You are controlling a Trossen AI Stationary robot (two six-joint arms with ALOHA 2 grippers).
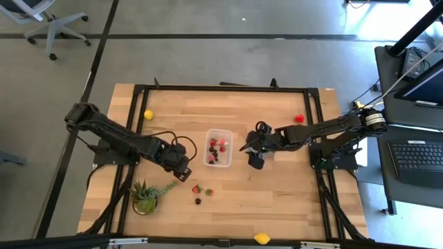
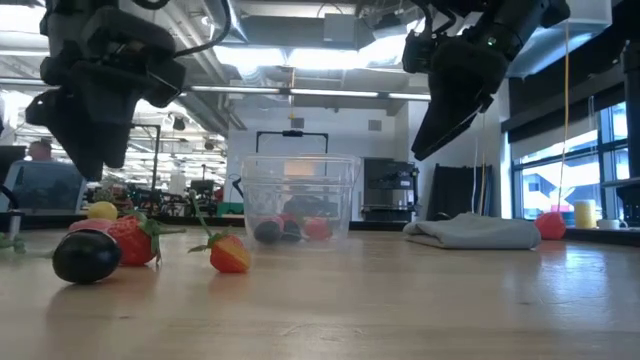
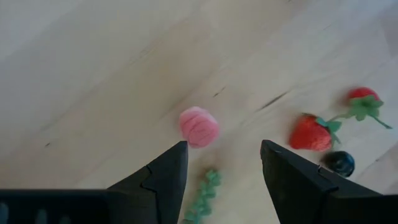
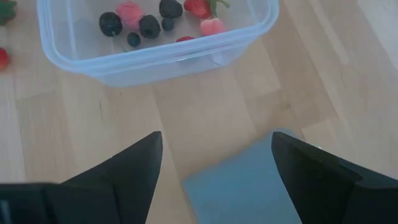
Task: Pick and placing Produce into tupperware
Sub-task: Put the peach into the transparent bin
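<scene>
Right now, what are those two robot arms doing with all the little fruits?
They are sorting toy fruit into a clear plastic tub in the middle of the table; some berries and strawberries already lie inside. The left pincer hangs open just above a pink raspberry, with two strawberries and a dark berry still loose nearby. The right pincer waits open and empty over a flat grey piece beside the tub.

Wooden table (image 1: 277,194) and its load
It carried the tupperware (image 1: 219,148), loose produce (image 1: 201,190), a potted plant (image 1: 145,197) and a grey square (image 4: 249,186).
</scene>
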